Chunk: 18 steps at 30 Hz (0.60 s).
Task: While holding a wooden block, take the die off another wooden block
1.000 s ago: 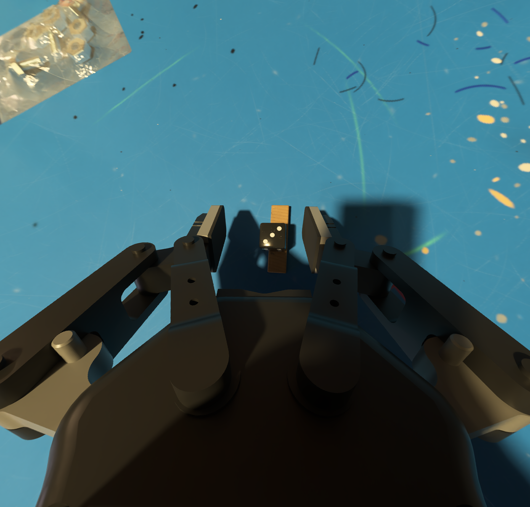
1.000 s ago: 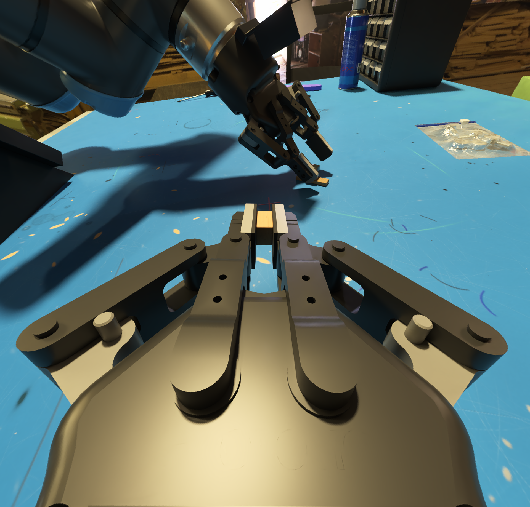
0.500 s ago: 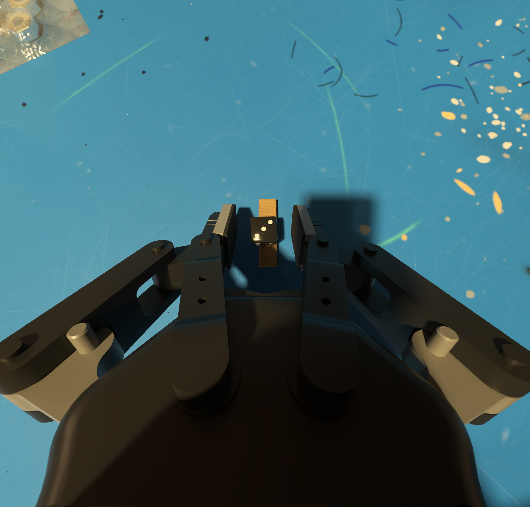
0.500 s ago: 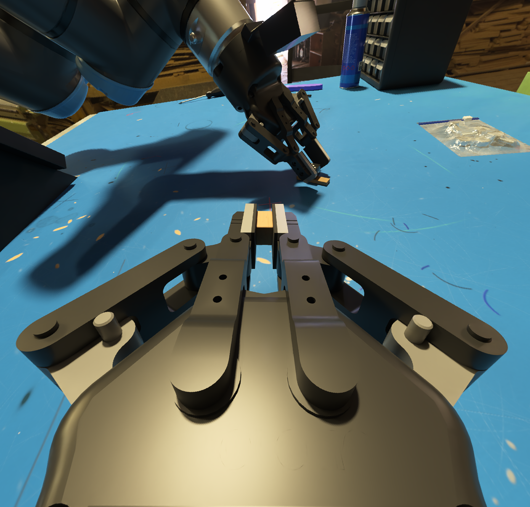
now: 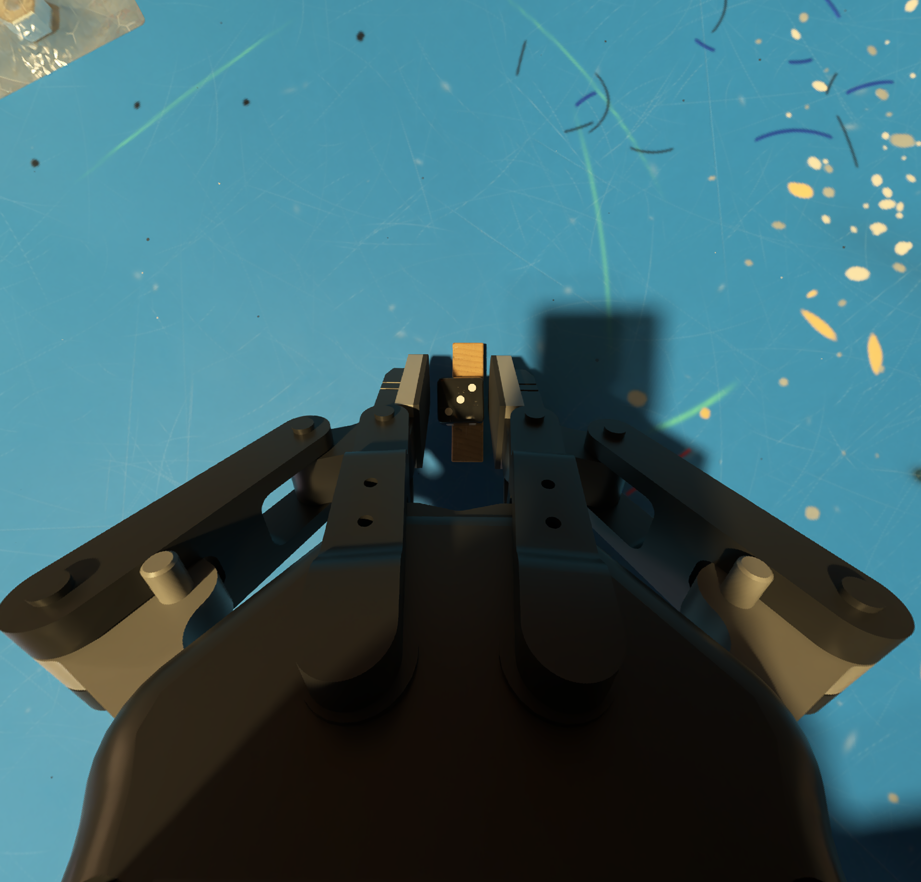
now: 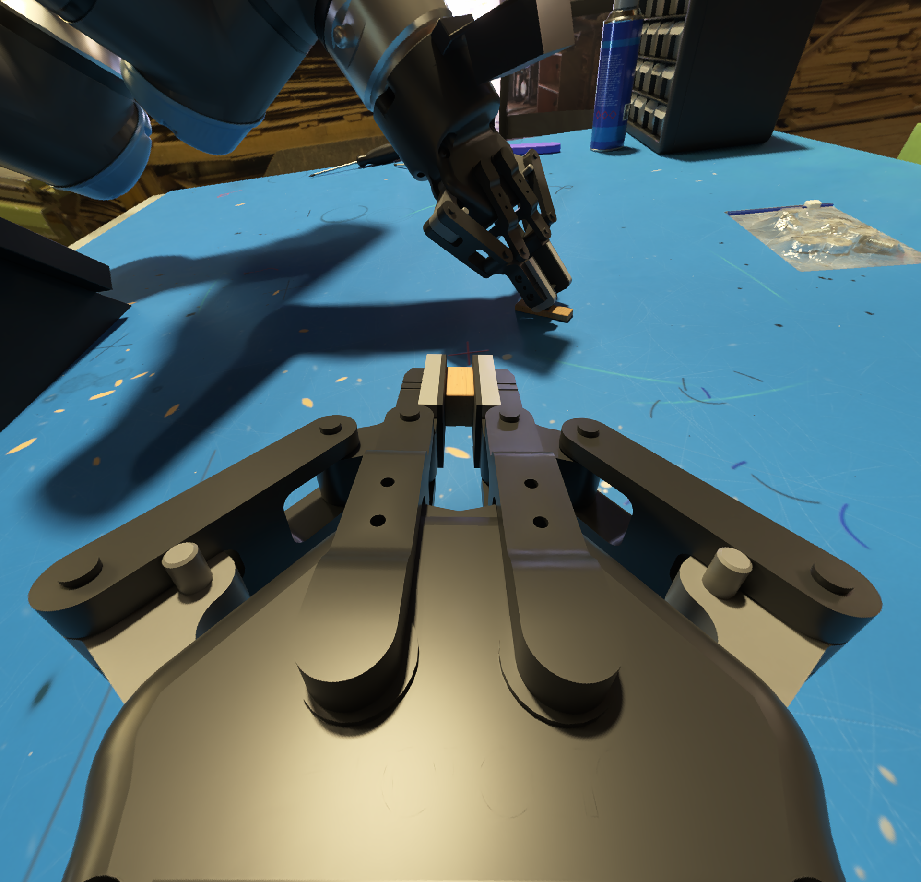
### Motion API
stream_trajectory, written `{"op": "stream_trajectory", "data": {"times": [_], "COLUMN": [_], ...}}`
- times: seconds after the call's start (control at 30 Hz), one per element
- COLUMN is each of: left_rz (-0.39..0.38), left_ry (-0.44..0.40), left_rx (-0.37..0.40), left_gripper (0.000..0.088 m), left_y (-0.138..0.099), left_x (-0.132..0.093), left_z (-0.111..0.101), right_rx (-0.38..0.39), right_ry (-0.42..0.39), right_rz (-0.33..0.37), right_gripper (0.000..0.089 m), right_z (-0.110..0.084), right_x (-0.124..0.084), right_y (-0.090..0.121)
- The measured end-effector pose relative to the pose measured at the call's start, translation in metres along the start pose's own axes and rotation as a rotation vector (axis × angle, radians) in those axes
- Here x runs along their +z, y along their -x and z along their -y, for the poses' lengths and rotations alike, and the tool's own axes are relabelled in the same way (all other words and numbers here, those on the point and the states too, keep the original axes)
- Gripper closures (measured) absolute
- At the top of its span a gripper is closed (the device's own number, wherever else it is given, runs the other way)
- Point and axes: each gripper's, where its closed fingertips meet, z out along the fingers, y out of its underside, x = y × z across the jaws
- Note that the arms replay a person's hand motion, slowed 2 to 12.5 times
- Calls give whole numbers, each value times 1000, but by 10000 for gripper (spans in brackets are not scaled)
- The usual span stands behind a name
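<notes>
The right gripper (image 6: 459,380) clamps a small pale wooden block (image 6: 459,382) between its flat grey pads. Beyond that block, the left gripper (image 5: 459,399) brackets a black die (image 5: 460,399) with pale pips; narrow gaps remain at both pads. The die sits on a flat wooden strip (image 5: 467,359), partly shadowed, on the scuffed blue table (image 6: 697,339). Farther off lie a crinkled clear bag (image 6: 832,237), a blue spray can (image 6: 614,60) and a dark drawer cabinet (image 6: 697,50).

The die (image 5: 460,399) covers the middle of its wooden block (image 5: 468,359); the picture's corner crops the plastic bag (image 5: 45,25).
</notes>
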Motion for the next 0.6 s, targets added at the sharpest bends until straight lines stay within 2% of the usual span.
{"op": "stream_trajectory", "data": {"times": [0.13, 0.37, 0.6], "left_rz": [7, 28, 45], "left_ry": [14, 29, -15], "left_rx": [2, 26, 87], "left_gripper": [724, 722, 722], "left_y": [-3, -4, -1], "left_x": [0, 0, 0], "left_z": [0, 0, 2], "right_rx": [-1, -1, -4], "right_ry": [2, 3, -8], "right_rz": [0, 0, -4], "right_gripper": [802, 803, 802], "right_z": [0, 0, 1], "right_x": [0, 0, -1], "right_y": [0, 0, 0]}}
